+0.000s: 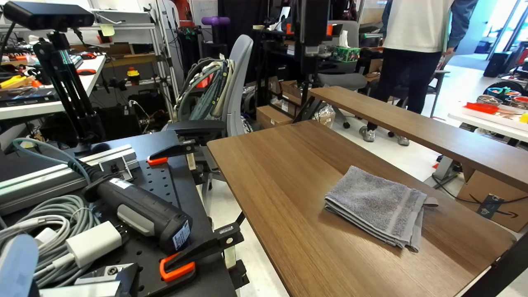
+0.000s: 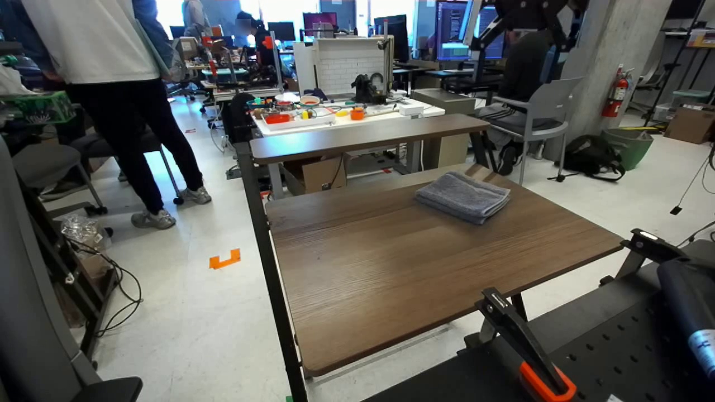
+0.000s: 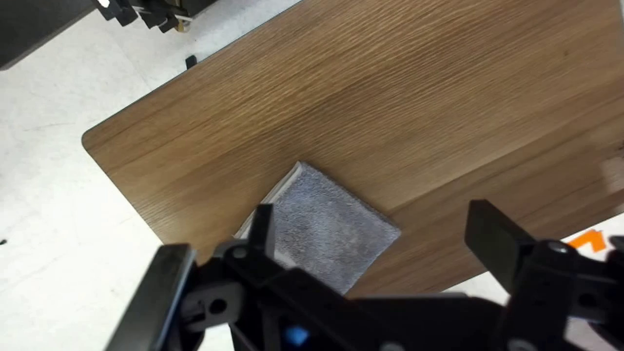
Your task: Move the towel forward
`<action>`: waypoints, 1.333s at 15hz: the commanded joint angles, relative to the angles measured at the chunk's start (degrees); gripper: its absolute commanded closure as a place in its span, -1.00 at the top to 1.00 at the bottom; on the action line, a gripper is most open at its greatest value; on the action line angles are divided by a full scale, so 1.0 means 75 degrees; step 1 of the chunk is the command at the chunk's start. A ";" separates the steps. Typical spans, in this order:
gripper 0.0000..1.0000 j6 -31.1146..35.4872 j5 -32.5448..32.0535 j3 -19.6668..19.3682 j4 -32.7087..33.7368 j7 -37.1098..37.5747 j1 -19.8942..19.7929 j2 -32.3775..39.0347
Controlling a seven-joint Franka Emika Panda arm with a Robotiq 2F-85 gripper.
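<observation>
At the left in an exterior view, smooth grey cable [image 1: 74,202] is lying in round coils on a black bench [image 1: 187,192] dotted with holes, with a boxy white adapter [image 1: 95,243]. A dark, rounded, tube-like tool [image 1: 144,204] is resting just to their right, and a black clamp [image 1: 202,249] with an orange foot is sitting nearer, at the bench's right edge. Further right, your brown, wood-grained table [image 1: 268,173] is stretching out with rounded corners. Your grey towel [image 1: 371,202] is lying on the table's right part, folded into a flat, layered block, its pile looking fuzzy and a smoother band crossing near one end. Beyond it, a long wooden shelf [image 1: 412,126] is running along the table's far side. In the wrist view, your hand [image 3: 373,209] is hanging above the table, its angular black fingers [image 3: 492,239] standing wide apart and partly hiding the towel.
</observation>
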 commanded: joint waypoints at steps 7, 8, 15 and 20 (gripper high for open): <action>1.00 0.0370 0.0044 -0.0387 0.0458 0.0202 0.0255 0.0538; 1.00 0.0480 -0.0030 -0.0423 0.0528 0.0289 0.0285 0.0704; 1.00 0.1495 -0.0023 -0.0885 0.1372 0.0532 0.0480 0.2284; 1.00 0.2047 0.0283 -0.1230 0.2434 0.0549 0.0603 0.3462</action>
